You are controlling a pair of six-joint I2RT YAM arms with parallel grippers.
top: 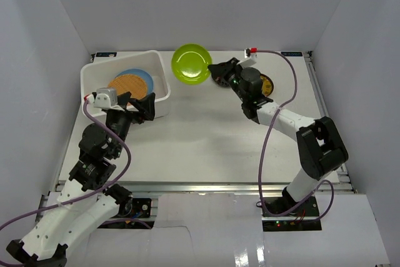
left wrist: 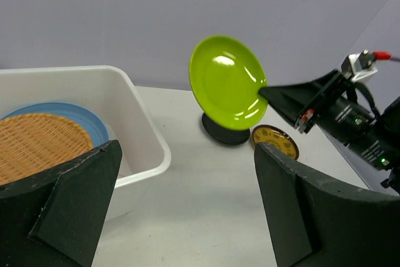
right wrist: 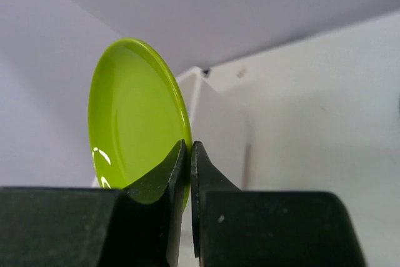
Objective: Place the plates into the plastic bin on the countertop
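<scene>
- Top view: the right gripper (top: 214, 69) pinches the rim of the round lime green plate (top: 191, 64). It holds the plate off the flat white countertop (top: 206, 145), just right of the far right corner of the white rectangular plastic bin (top: 164, 76).
- The bin sits in the far left corner, close to the left wall. A broad bare stretch of tabletop lies between the two arms.
- The left gripper (top: 139, 105) hangs at the bin's near wall, jaws spread wide and holding nothing.
- Inside the bin, a tan woven round plate (top: 130, 85) lies on a light blue round plate (top: 146, 74).
- Left wrist view: the green plate (left wrist: 228, 90) is tilted steeply. Past its lower edge stands a small black round plate (left wrist: 224, 136), half hidden from above by the right gripper (left wrist: 265, 92). A yellow plate with dark pattern (left wrist: 275, 142) sits just beside it. Bare table separates the bin's rim (left wrist: 147, 126) from the black plate.
- Right wrist view: the right gripper (right wrist: 189, 154) is clamped on the green plate (right wrist: 134, 123), one finger on each face. The plate shows nearly edge-on, with the bin's corner (right wrist: 215, 123) behind it.
</scene>
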